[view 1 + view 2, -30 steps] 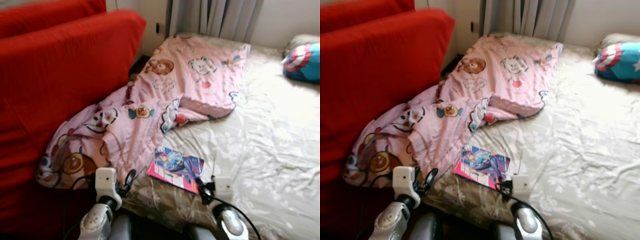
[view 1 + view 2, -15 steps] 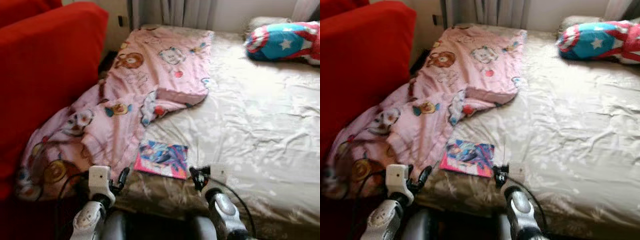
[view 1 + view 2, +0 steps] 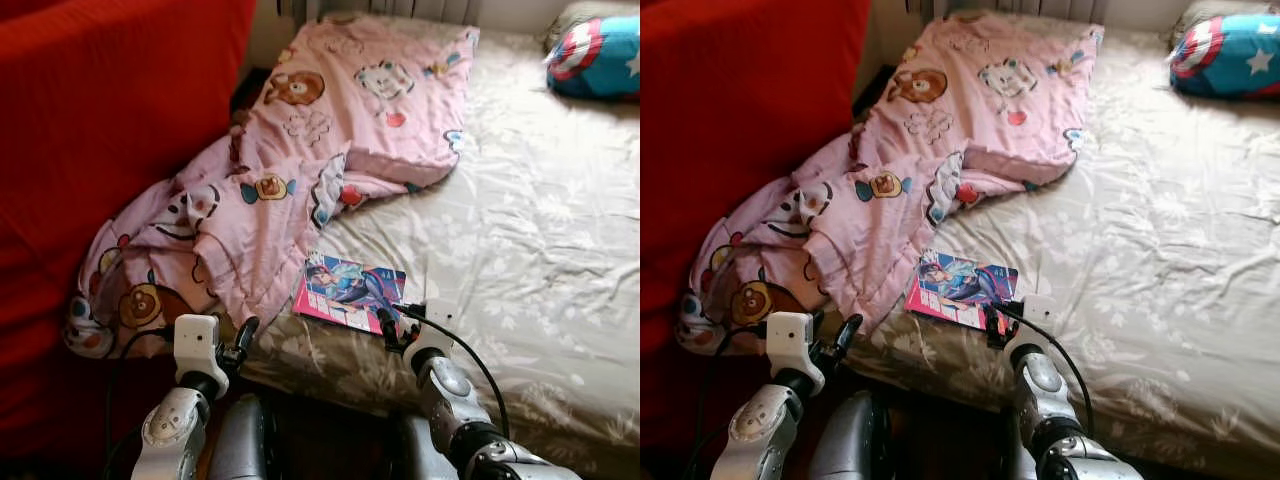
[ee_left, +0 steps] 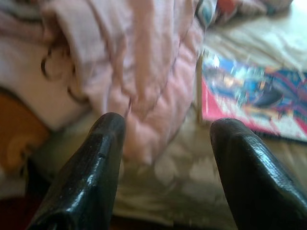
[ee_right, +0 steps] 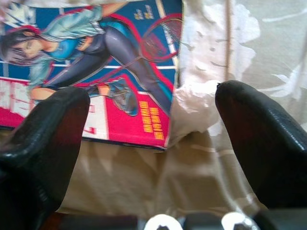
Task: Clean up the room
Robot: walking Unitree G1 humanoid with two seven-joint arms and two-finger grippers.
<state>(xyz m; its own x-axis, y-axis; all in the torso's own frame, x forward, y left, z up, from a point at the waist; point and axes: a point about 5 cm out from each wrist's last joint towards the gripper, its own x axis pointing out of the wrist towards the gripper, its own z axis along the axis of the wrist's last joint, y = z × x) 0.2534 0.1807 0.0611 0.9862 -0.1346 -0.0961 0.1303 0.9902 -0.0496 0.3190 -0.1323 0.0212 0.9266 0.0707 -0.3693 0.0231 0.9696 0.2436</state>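
Beige floral bed [image 3: 540, 230] fills the scene, with a red sofa [image 3: 90, 140] at 9 o'clock. Pink cartoon blanket [image 3: 300, 170] runs from 12 o'clock down to 8 o'clock, spilling off the bed edge. At 1 o'clock lies a blue pillow [image 3: 598, 55]. Near the bed's front edge, at 6 o'clock, lies a comic book [image 3: 348, 292], just beside the blanket. Right claw [image 5: 153, 139] hangs released over the book's near corner; left claw [image 4: 163, 158], released, faces the blanket hem.
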